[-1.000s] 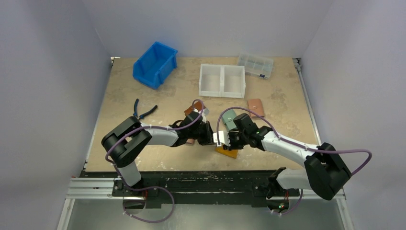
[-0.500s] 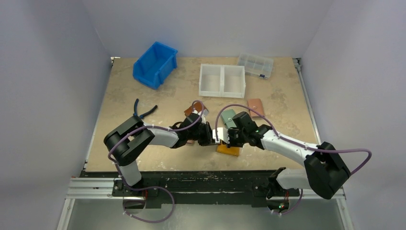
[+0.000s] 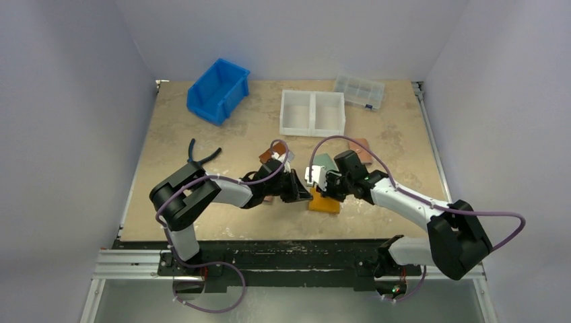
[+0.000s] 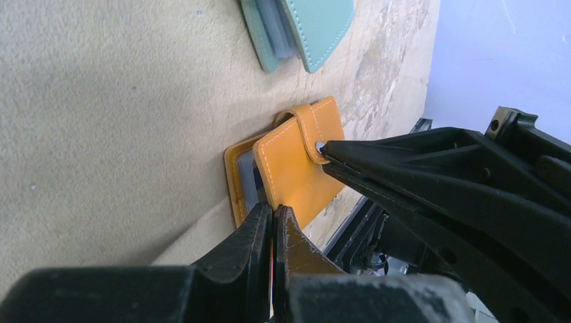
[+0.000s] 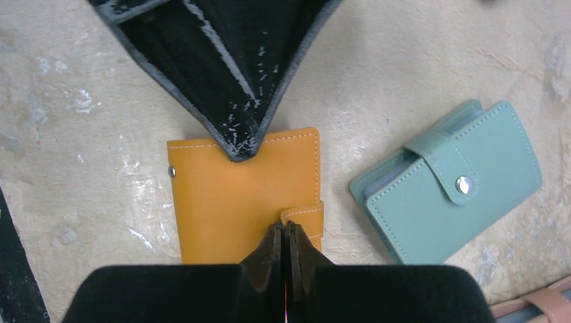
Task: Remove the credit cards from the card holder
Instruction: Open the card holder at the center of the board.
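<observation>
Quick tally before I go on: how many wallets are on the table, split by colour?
Mustard-orange leather-like card holder: 1
Teal snap-tab wallet: 1
Pink wallet: 1
Dark brown wallet: 1
Total: 4 wallets in view

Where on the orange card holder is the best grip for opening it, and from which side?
Probably the snap tab: it loops over one edge of the card holder and stands proud, while the rest lies flat on the table. Approach from that edge, the side facing the teal wallet, pinching across the tab.
</observation>
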`<state>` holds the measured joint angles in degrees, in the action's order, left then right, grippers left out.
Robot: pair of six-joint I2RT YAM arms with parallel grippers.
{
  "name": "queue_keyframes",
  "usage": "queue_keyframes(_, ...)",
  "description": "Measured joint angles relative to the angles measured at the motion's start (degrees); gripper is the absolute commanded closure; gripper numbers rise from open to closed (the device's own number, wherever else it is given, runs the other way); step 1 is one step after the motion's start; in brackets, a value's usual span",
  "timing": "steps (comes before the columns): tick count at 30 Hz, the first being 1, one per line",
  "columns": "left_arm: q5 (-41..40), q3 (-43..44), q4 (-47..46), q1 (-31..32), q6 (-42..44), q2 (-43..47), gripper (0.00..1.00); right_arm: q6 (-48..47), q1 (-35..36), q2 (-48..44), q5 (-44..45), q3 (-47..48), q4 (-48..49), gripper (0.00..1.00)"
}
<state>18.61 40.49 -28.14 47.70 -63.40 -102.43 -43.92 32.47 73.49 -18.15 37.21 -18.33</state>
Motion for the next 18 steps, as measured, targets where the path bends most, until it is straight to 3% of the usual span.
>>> queue_keyframes(11, 1.01, -0.07, 1.68, 0.07, 4.02, -0.37, 1.0, 4.11, -5.22, 0.37, 6.14, 0.5, 1.33, 1.0)
queue_keyframes(18, 0.98, 2.69, 6.01, 0.07, 11.98, 0.07, 1.0, 6.6, -8.35, 0.5, 2.47, 1.73, 0.09, 1.0)
